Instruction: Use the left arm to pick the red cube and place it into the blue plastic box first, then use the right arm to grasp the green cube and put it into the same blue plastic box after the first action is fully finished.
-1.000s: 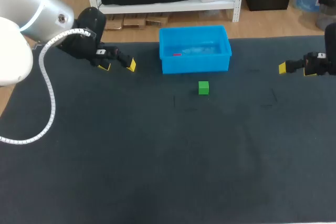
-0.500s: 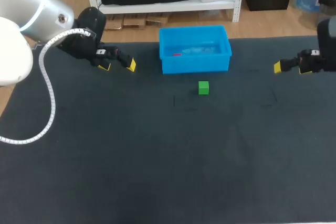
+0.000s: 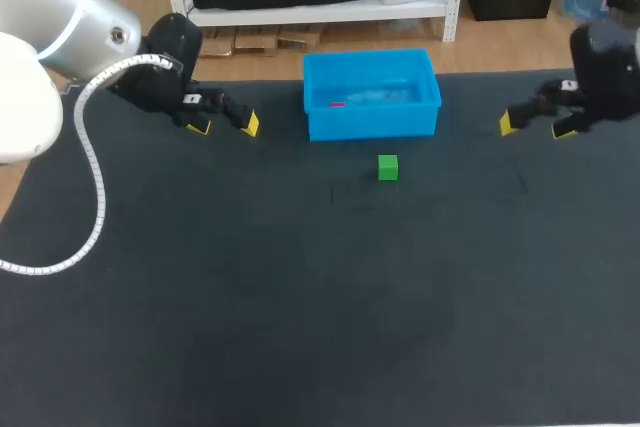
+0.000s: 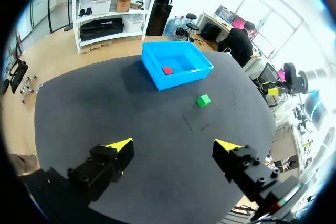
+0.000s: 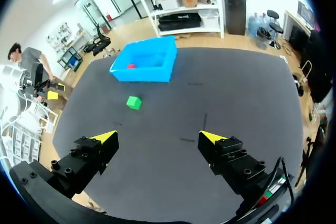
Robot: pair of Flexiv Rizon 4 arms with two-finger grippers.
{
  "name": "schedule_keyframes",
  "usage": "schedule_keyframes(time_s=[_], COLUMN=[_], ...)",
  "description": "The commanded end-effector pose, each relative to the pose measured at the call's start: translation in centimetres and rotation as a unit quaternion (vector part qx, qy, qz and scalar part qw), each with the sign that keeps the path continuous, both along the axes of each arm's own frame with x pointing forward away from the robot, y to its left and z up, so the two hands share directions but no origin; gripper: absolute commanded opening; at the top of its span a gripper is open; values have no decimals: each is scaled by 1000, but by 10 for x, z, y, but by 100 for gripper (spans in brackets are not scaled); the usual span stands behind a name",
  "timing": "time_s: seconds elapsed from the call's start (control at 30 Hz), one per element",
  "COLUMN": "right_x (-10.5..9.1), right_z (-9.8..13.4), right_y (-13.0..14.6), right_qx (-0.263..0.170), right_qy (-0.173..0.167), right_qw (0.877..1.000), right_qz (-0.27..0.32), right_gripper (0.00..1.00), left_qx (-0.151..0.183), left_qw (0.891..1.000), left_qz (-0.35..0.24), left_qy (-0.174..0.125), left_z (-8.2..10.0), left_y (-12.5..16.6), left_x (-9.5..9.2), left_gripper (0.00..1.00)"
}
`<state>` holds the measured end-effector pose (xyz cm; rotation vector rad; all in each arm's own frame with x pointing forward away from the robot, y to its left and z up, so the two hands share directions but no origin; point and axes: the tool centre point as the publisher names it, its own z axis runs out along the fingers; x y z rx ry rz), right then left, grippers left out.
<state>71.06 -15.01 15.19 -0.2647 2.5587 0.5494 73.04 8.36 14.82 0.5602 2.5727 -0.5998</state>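
My left pincer (image 3: 225,125), in the head view, hovers empty with fingers apart, left of the blue plastic box (image 3: 370,122); its arm enters from the left corner. My right pincer (image 3: 535,127), also spread, hangs right of the box. The red cube (image 3: 337,103) lies inside the box. The green cube (image 3: 388,167) sits on the tabletop (image 3: 250,297) just in front of it. In each wrist view, both cubes lie well ahead of the spread fingers.

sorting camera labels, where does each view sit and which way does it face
Head: fixed above and behind the robot, looking down on the table; left gripper at left, right gripper at right.
Left wrist: on the left arm, facing the blue box past its own open gripper.
Right wrist: on the right arm, facing the box past its own open gripper.
Shared: all show green cube outside, red cube inside.
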Motion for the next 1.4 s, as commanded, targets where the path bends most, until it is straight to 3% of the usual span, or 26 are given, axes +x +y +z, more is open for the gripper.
schedule_keyframes(time_s=[0.03, 0.57, 1.4], right_x=[6, 16, 35], right_z=[4, -2, -6], right_y=[6, 19, 45], right_qx=[-40, -86, -117], right_qy=[11, 76, 124], right_qw=[999, 993, 984], right_qz=[-13, -30, -55], right_gripper=[100, 100, 100], left_qx=[-1, -1, -1], left_qw=[1000, 1000, 1000], left_qz=[0, 0, 0], left_qy=[0, 0, 0], left_z=[0, 0, 0], left_y=[0, 0, 0], left_x=[0, 0, 0], left_gripper=[100, 100, 100])
